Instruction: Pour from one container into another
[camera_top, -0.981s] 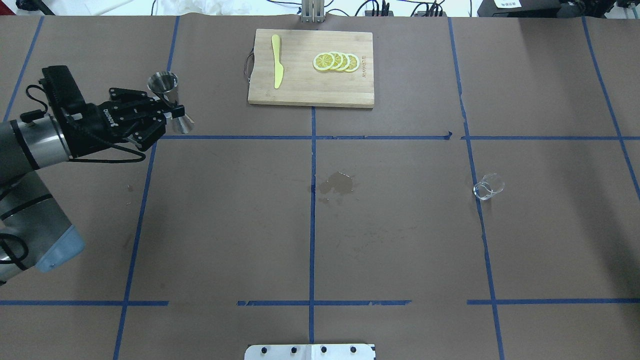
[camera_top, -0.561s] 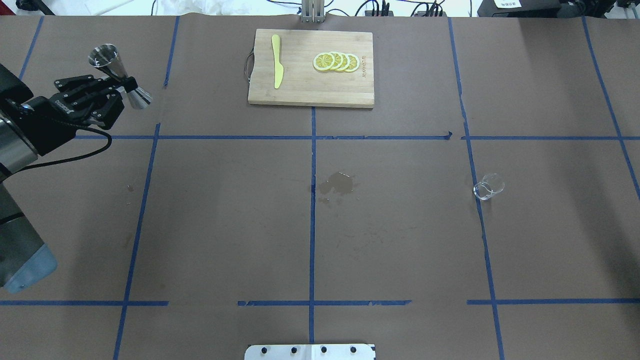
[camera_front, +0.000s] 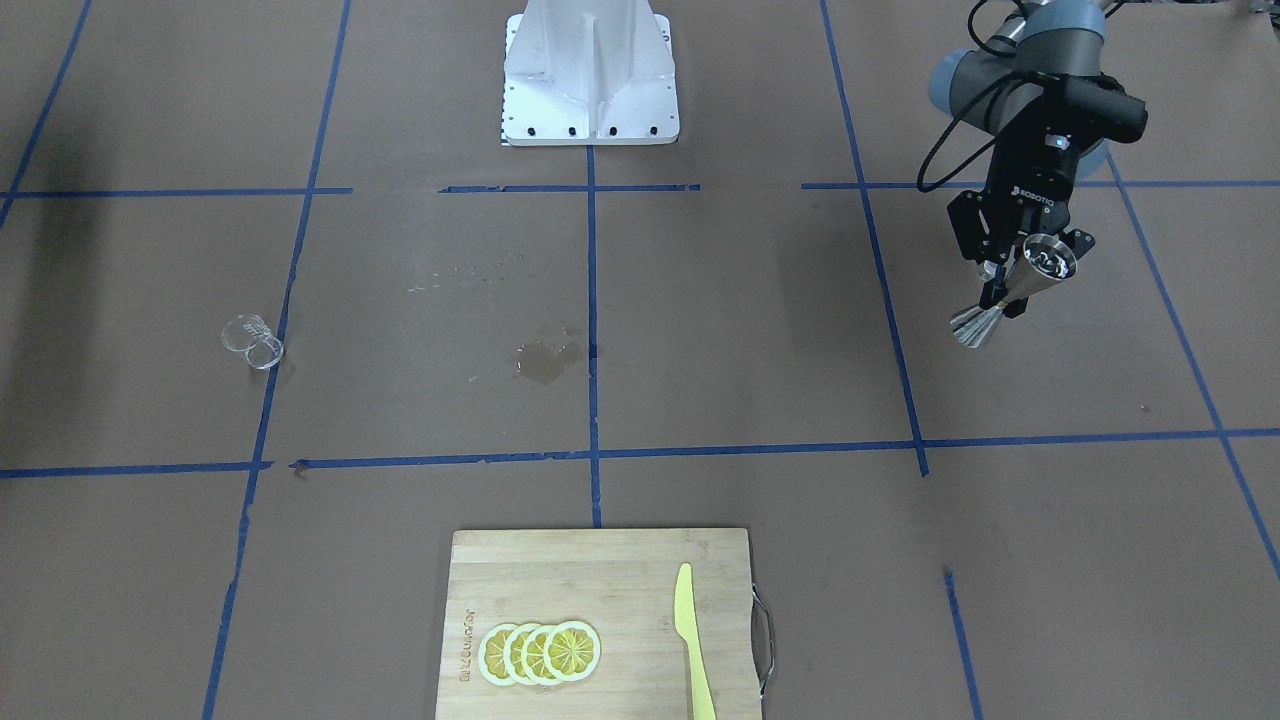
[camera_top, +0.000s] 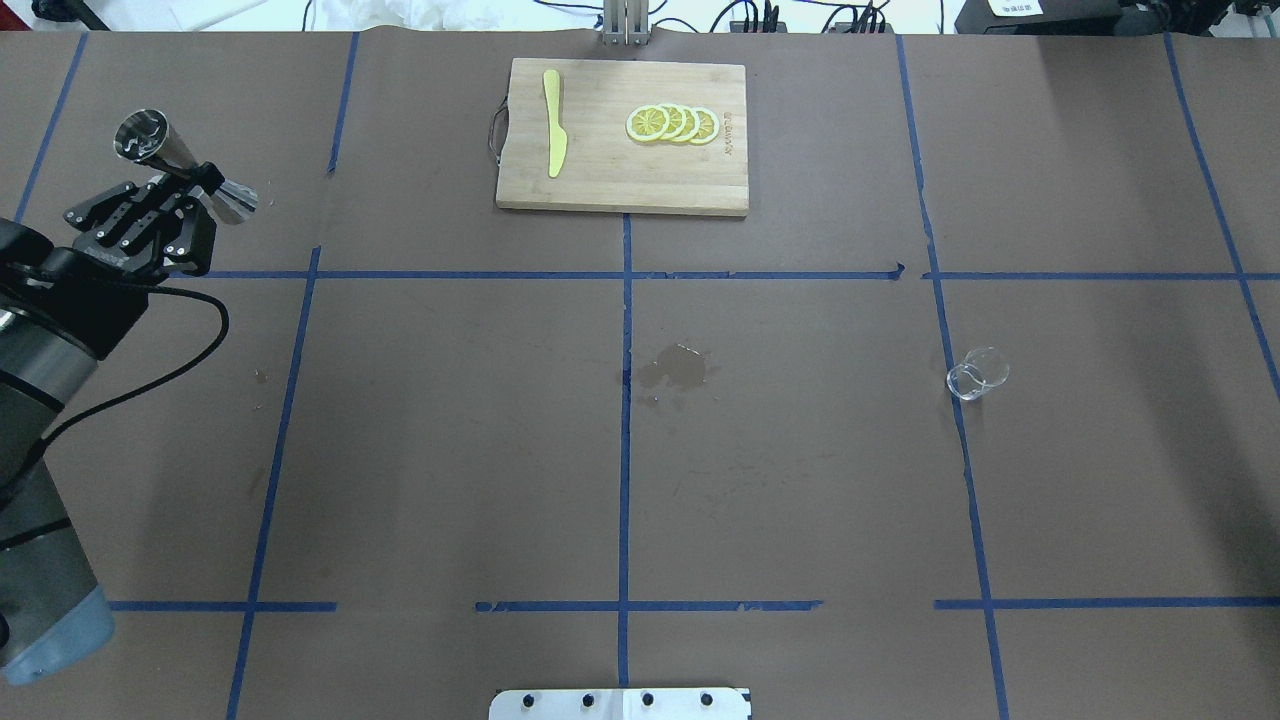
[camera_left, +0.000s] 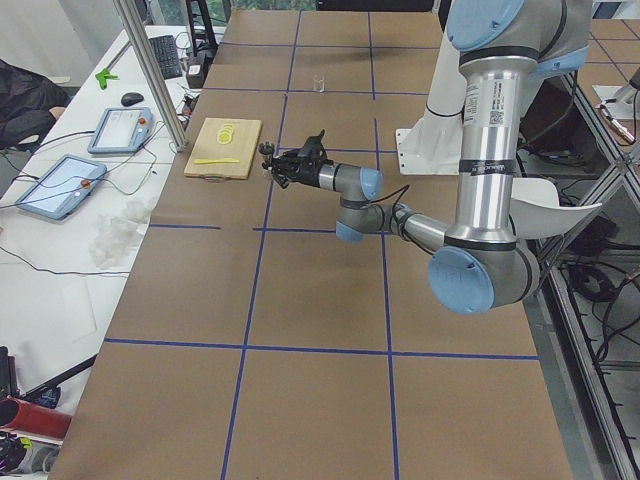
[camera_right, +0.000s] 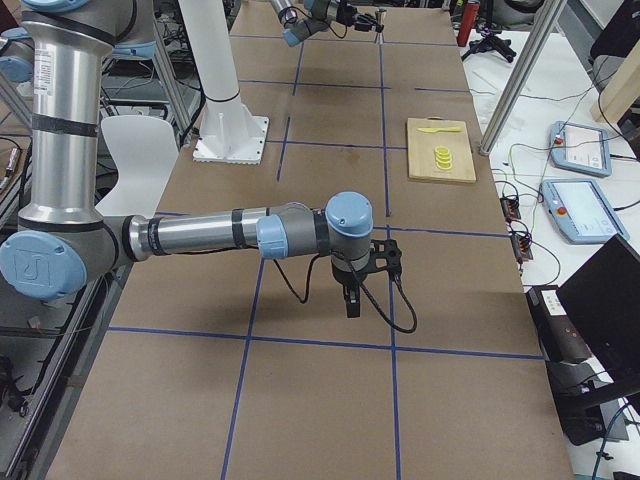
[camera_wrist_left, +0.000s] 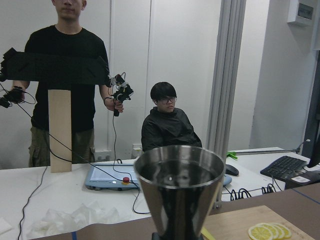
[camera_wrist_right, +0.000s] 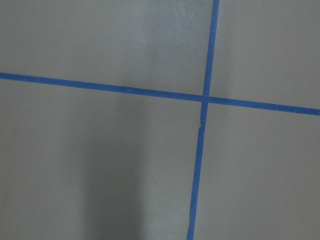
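The silver hourglass jigger (camera_top: 158, 143) hangs above the table's far left, and my left gripper (camera_top: 203, 181) is shut on its narrow waist. From across the table the jigger (camera_front: 1040, 268) shows its open mouth, with the left gripper (camera_front: 1001, 282) around it. Seen from the left wrist, the jigger (camera_wrist_left: 179, 186) fills the middle with its mouth up. The small clear glass cup (camera_top: 977, 373) stands alone on the right side by a blue tape line, and it also appears as the cup (camera_front: 252, 341). My right gripper (camera_right: 352, 298) points down over the table, wide open.
A wooden cutting board (camera_top: 600, 180) at the far middle carries lemon slices (camera_top: 671, 124) and a yellow knife (camera_top: 553, 122). A wet stain (camera_top: 678, 367) marks the table's centre. The right wrist view shows only brown paper and blue tape (camera_wrist_right: 205, 97). People stand beyond the far edge.
My left gripper has carried the jigger leftward, away from the cutting board, turning as it went. The glass cup has stayed in place.
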